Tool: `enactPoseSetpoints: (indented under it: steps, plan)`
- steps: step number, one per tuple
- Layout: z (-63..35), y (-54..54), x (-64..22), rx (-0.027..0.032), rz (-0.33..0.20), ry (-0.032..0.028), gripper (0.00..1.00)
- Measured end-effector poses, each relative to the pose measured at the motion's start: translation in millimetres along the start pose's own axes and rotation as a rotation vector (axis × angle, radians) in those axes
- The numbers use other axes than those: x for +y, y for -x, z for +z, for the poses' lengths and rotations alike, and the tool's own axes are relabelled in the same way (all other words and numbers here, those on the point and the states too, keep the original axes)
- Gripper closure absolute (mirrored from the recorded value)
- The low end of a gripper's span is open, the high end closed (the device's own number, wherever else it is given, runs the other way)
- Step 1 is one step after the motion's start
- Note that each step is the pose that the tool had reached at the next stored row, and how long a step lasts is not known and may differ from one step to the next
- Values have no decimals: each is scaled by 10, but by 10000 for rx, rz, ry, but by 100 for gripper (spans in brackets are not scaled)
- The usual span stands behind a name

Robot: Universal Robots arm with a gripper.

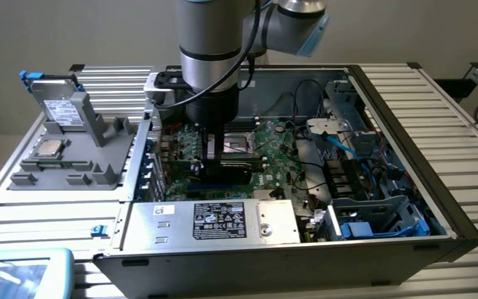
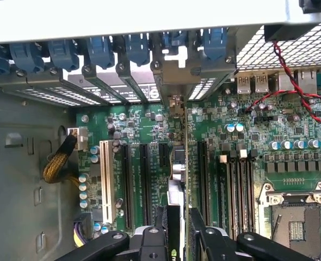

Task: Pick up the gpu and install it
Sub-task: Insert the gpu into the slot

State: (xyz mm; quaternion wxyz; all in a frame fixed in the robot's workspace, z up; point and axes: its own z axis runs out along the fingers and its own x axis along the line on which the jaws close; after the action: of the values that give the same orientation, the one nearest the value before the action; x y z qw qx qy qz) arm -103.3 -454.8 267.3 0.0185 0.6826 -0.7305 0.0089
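Observation:
My gripper [image 1: 222,163] reaches down into the open computer case [image 1: 405,81] over the green motherboard [image 1: 281,159]. It is shut on the gpu [image 1: 227,172], which looks like a dark flat card held on edge just above the board. In the wrist view the gpu [image 2: 178,168] appears edge-on between the two black fingers [image 2: 159,234] of the gripper [image 2: 178,236]. It runs parallel to the black expansion slots [image 2: 144,179], and its silver bracket [image 2: 176,76] points at the rear slot openings. I cannot tell whether its edge is in a slot.
A grey fixture [image 1: 81,137] with a silver processor chip [image 1: 48,147] stands outside the case on the exterior view's left. Inside are the power supply [image 1: 222,221], the processor socket [image 2: 296,223], a blue drive cage [image 1: 380,218], loose cables [image 1: 338,140] and blue slot clips [image 2: 100,51].

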Motion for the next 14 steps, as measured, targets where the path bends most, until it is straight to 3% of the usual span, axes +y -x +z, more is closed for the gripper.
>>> enactPoseSetpoints:
  steps: [3,14]
  plan:
    - [-1,1,0,-67,-17,4,73]
    - [0,0,0,-65,-294,-7,73]
